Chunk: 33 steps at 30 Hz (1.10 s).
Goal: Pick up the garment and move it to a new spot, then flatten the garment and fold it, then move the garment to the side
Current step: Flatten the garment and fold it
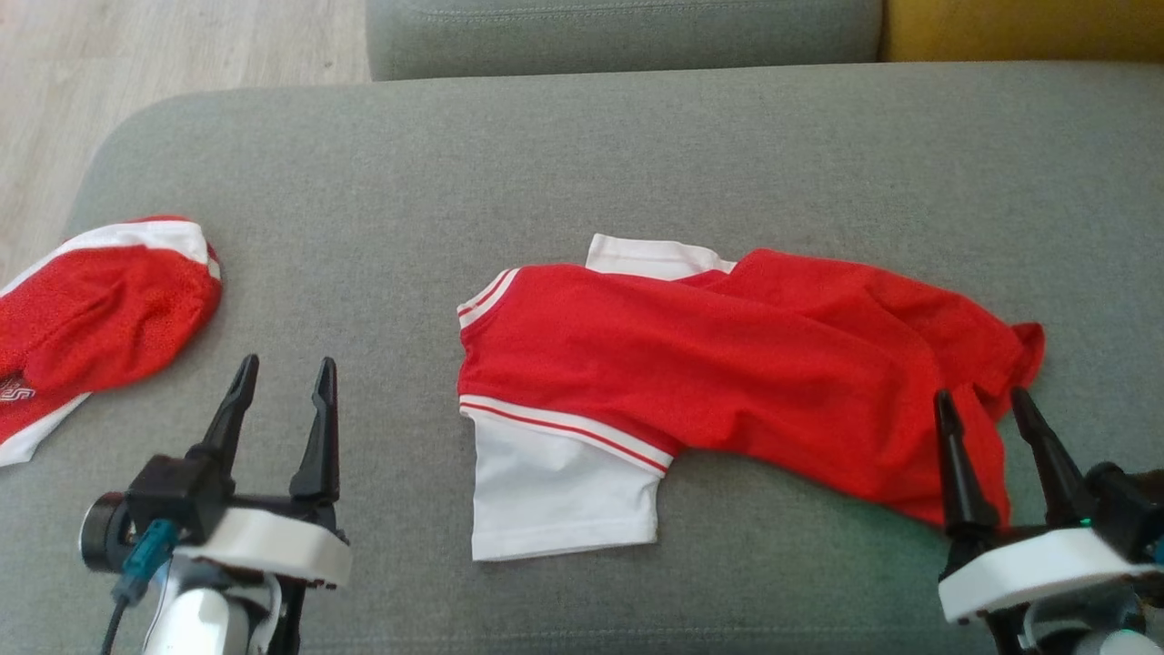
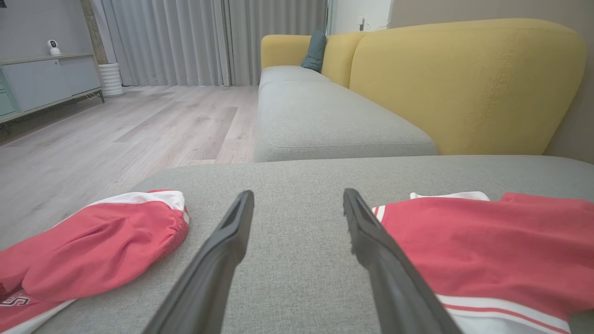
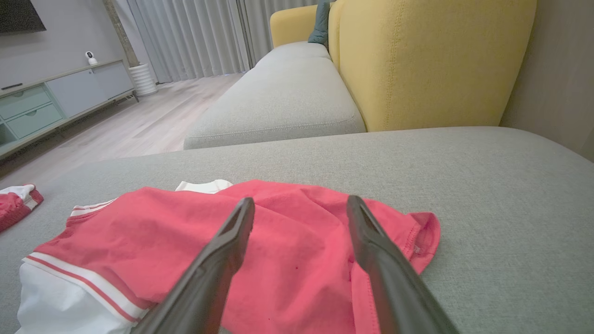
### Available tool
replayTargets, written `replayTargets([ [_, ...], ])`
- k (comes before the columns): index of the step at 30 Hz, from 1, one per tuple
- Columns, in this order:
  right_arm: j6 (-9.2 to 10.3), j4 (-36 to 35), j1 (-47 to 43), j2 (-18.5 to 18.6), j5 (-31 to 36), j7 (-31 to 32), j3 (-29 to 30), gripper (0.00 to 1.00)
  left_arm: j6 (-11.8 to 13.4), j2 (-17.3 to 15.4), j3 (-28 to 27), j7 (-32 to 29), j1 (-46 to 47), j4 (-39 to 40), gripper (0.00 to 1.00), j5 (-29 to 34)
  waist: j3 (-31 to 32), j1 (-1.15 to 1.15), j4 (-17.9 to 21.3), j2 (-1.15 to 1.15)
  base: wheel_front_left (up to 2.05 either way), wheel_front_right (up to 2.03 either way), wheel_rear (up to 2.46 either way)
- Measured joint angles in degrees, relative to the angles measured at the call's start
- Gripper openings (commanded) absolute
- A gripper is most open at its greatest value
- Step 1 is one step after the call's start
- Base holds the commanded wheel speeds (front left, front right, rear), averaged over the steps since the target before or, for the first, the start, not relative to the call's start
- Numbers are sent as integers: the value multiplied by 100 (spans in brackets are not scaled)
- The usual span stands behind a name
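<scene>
Left gripper (image 1: 286, 364) and right gripper (image 1: 982, 396) sit low at the near edge, both spread wide and holding nothing.

From where I stand, each forearm reaches forward over the grey sofa seat (image 1: 582, 164) with its two dark fingers pointing away. The left one is over bare fabric. The right one has its fingertips over the right end of the garment (image 1: 727, 355), a red shirt with white sleeves (rumpled, lying sideways mid-seat), though whether it touches the cloth I can't tell. A second red piece (image 1: 100, 318) lies well apart at the seat's left edge. Beyond are a yellow backrest (image 2: 464, 83), pale wood floor (image 2: 116, 134), grey curtains (image 2: 185, 41) and a low cabinet (image 2: 41, 83).
</scene>
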<state>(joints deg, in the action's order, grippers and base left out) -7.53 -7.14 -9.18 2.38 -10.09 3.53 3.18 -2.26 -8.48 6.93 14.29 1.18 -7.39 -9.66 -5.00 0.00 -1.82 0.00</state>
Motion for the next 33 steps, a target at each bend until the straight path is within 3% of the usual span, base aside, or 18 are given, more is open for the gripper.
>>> replayTargets([
  [7,0,137,60,-2,1,94,59,100,25,-13,40,-1,20,47,100,-1,-99,0,-4,0,0,0,0],
  [16,0,843,605,-2,148,898,557,100,12,-14,171,-1,325,130,100,-1,-503,0,-68,0,0,0,0],
  [24,0,1055,866,-1,125,1499,972,98,-34,-12,192,0,537,94,100,-3,-786,0,-144,0,0,0,0],
  [25,0,1083,891,-1,79,1573,993,47,-35,-10,192,0,538,78,100,-4,-796,0,-146,0,0,0,0],
  [27,0,1102,899,-2,-29,1634,993,0,-35,-5,192,0,549,46,100,-8,-807,0,-149,0,0,0,0],
  [33,0,1048,905,-2,-241,1704,1011,0,-35,3,185,1,639,38,100,-8,-795,0,-136,0,0,0,0],
])
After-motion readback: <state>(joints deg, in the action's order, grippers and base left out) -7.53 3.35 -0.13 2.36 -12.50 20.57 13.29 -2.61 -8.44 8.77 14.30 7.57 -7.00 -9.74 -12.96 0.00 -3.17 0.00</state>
